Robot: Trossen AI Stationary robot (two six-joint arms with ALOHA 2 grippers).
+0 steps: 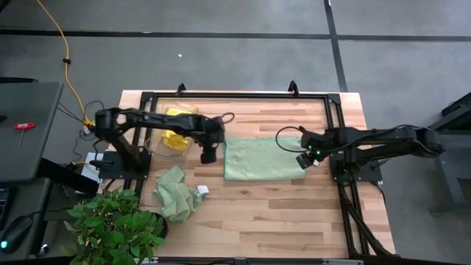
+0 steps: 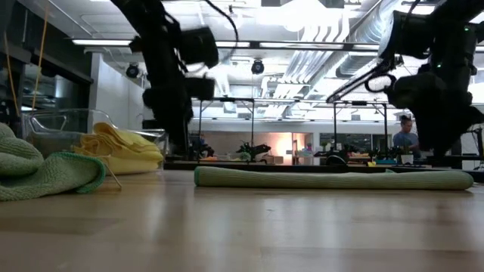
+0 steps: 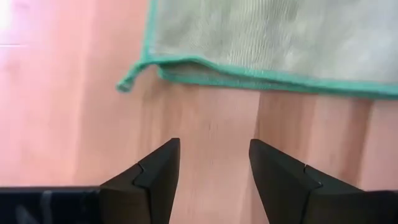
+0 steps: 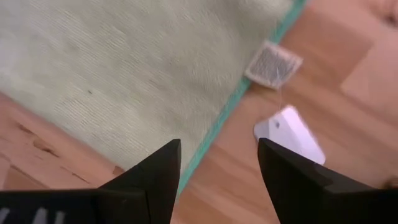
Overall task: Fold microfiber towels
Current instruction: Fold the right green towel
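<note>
Left gripper and right gripper both hang open and empty at my folded green towel's ends; only the right wrist view shows its label.

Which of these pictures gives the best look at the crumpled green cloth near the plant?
The high view: the crumpled green towel shows whole, lying beside the plant. The low view catches only its side at the picture's edge. Neither wrist view shows it; both look at the flat green towel.
</note>
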